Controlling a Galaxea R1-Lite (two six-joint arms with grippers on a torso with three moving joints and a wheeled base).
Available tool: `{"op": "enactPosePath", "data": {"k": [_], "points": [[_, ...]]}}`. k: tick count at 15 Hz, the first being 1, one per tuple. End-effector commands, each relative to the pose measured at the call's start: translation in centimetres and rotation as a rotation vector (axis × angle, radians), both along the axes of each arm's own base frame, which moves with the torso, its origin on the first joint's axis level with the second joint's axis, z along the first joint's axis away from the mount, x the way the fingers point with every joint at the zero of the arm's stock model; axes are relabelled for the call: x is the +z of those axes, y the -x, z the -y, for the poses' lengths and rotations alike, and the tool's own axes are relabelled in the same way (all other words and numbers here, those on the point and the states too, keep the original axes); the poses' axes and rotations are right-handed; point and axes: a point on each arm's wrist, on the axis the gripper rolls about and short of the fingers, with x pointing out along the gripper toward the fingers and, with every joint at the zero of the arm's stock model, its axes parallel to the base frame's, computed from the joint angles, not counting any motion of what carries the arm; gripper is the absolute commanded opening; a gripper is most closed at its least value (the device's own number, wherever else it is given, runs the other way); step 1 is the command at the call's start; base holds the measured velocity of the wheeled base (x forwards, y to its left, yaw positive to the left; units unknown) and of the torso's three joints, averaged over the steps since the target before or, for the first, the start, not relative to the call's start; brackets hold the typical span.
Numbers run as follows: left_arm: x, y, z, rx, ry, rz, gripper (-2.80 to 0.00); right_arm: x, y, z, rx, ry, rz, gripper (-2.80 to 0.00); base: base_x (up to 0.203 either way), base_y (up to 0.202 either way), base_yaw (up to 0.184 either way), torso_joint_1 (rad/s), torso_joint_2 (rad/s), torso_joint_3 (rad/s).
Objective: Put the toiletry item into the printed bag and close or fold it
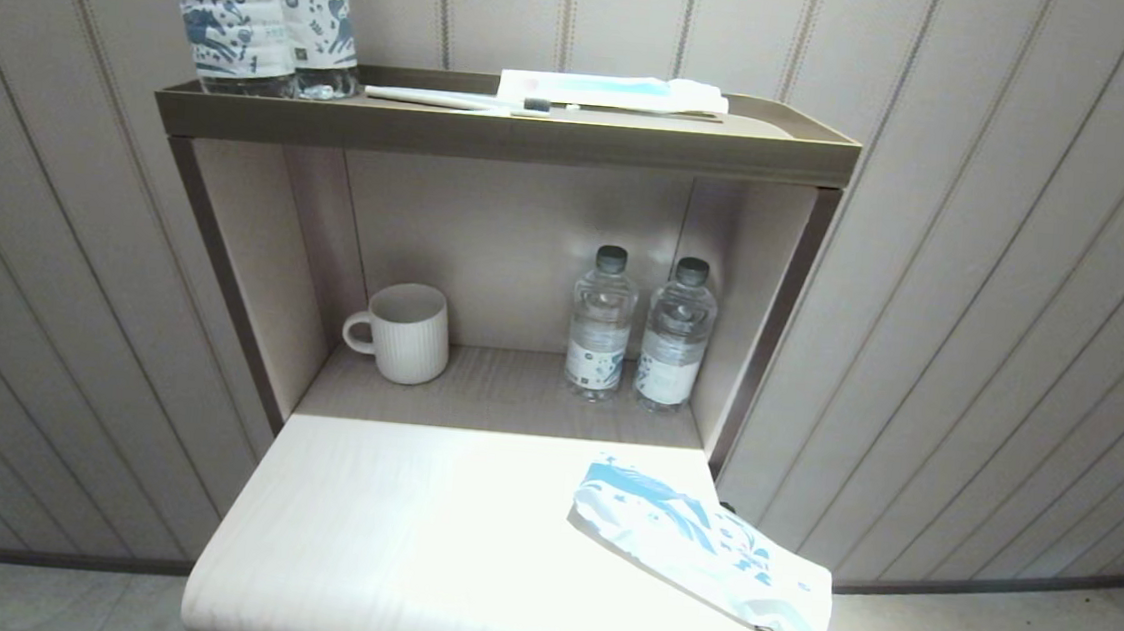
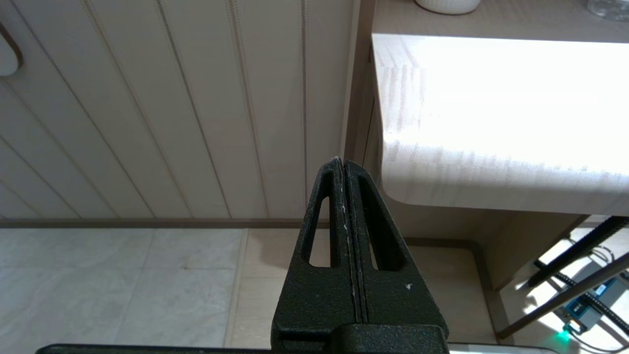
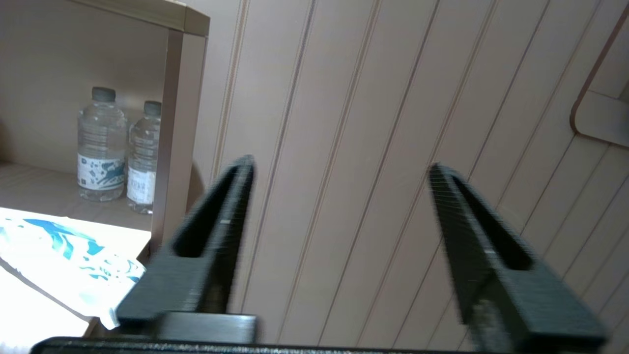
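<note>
Toothbrush (image 1: 459,100): lies flat on the top shelf (image 1: 506,137), at about 12 o'clock in the head view; handle runs sideways, dark bristle head toward the right, just in front of a flat white packet with a light-blue stripe (image 1: 612,91).

Printed bag (image 1: 699,544): lies on the pale worktop (image 1: 424,535) at about 5 o'clock, slanted, its lower end hanging past the worktop's right front corner. Blue print faces up. In the right wrist view the same bag (image 3: 64,255) shows by the worktop's edge.

Left gripper (image 2: 343,164): jaws pressed together, holding nothing; it hangs beside and below the worktop's left edge, over the tiled floor, pointing at the panelled wall. Not seen in the head view.

Right gripper (image 3: 339,169): jaws wide apart, nothing between them; it sits off the worktop's right side, near the bag's overhanging end, facing the panelled wall. Its fingers are not seen in the head view.

Top shelf, other things: two water bottles with blue-printed labels (image 1: 259,26) stand at its left end.

Niche under the shelf: a ribbed white mug (image 1: 403,333) at the left, handle to the left; two small capped water bottles (image 1: 639,330) side by side at the right.
</note>
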Motion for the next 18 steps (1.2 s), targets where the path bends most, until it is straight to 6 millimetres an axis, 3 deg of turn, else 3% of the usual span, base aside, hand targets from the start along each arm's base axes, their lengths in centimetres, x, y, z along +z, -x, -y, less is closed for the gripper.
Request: {"op": "enactPosePath", "data": {"k": [1, 6, 12, 18], "points": [[0.0, 0.0, 0.0, 0.000, 0.001, -0.001, -2.80, -0.1, 0.0, 0.0, -0.001, 0.002, -0.003, -2.80, 0.000, 0.000, 0.000, 0.000, 0.00, 0.000], [0.0, 0.0, 0.0, 0.001, -0.001, -0.002, -2.80, -1.1, -0.9, 0.0, 0.007, 0.001, -0.052, -2.80, 0.000, 0.000, 0.000, 0.000, 0.00, 0.000], [0.0, 0.0, 0.0, -0.001, 0.001, 0.000, -2.80, -10.4, -5.5, -0.1, 0.091, -0.106, -0.436, -2.80, 0.000, 0.000, 0.000, 0.000, 0.00, 0.000], [0.0, 0.0, 0.0, -0.004, 0.003, 0.002, -2.80, -10.5, -5.5, -0.1, 0.111, -0.188, -0.433, -2.80, 0.000, 0.000, 0.000, 0.000, 0.00, 0.000]]}}
